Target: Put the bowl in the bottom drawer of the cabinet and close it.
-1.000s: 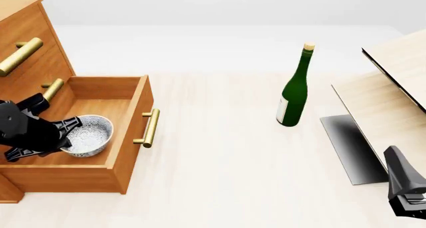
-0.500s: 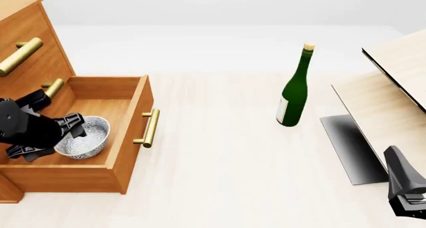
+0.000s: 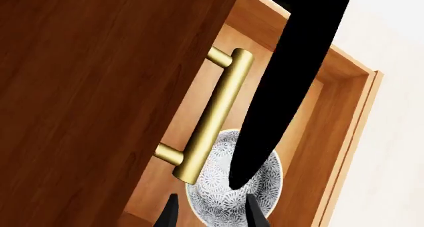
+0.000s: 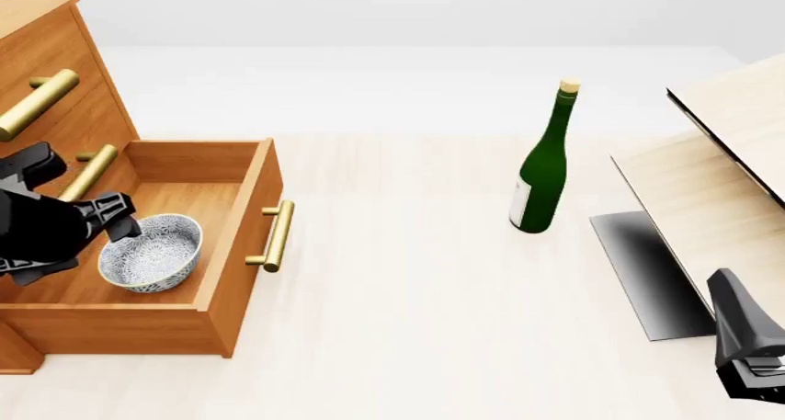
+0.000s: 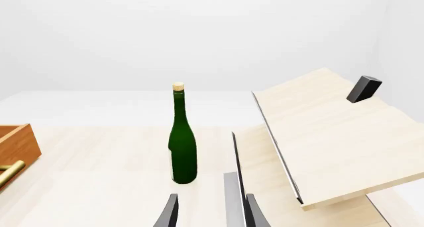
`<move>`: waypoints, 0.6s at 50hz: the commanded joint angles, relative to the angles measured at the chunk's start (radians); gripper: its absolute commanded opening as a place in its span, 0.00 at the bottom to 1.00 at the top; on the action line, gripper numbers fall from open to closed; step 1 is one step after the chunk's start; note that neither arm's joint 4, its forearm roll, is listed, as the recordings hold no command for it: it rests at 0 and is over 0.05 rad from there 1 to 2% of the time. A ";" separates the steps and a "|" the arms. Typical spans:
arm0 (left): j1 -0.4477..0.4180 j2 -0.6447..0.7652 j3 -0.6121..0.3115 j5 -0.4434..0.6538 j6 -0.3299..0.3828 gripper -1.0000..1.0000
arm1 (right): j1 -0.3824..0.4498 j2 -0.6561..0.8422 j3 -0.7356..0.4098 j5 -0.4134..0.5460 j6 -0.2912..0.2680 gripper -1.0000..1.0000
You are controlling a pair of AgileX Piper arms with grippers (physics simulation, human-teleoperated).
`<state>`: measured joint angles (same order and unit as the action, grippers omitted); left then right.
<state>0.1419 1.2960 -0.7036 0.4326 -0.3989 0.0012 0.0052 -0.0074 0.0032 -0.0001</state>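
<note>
The speckled bowl (image 4: pixel 150 253) (image 3: pixel 232 189) sits upright on the floor of the pulled-out bottom drawer (image 4: pixel 239 195) of the orange-brown cabinet (image 4: pixel 55 62). The drawer's brass handle (image 4: pixel 278 236) faces the table's middle. My left gripper (image 4: pixel 120 216) (image 3: pixel 212 218) hovers open just above the bowl's far-left rim, apart from it, under the middle drawer's handle (image 3: pixel 212 115). A black arm part crosses the left wrist view. My right gripper (image 4: pixel 751 369) (image 5: pixel 212 214) rests open and empty at the near right.
A green bottle (image 4: pixel 541 167) (image 5: pixel 182 147) stands upright mid-table. A pale plywood structure (image 4: pixel 730 153) (image 5: pixel 324 132) with a dark panel (image 4: pixel 644 273) fills the right side. The drawer sticks out into the table's left.
The left gripper let go of the bowl and drew back up and to the left. The bowl dropped a little and settled in the drawer. The right arm stayed still.
</note>
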 commanded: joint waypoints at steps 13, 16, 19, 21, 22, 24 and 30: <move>-0.094 -0.178 0.042 0.098 0.017 1.00 | 0.000 0.000 0.000 0.000 0.000 1.00; -0.118 -0.215 0.032 0.116 0.036 1.00 | 0.000 0.000 0.000 0.000 0.000 1.00; -0.136 -0.245 0.023 0.135 0.058 1.00 | 0.000 0.000 0.000 0.000 0.000 1.00; -0.158 -0.260 0.027 0.144 0.054 1.00 | 0.000 0.000 0.000 0.000 0.000 1.00; -0.175 -0.273 0.024 0.149 0.066 1.00 | 0.000 0.000 0.000 0.000 0.000 1.00; -0.219 -0.291 0.027 0.156 0.048 1.00 | 0.000 0.000 0.000 0.000 0.000 1.00; -0.252 -0.340 0.002 0.193 0.131 1.00 | 0.000 0.000 0.000 0.000 0.000 1.00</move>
<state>-0.0398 1.0417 -0.7223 0.5850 -0.3196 0.0012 0.0051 -0.0074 0.0032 -0.0001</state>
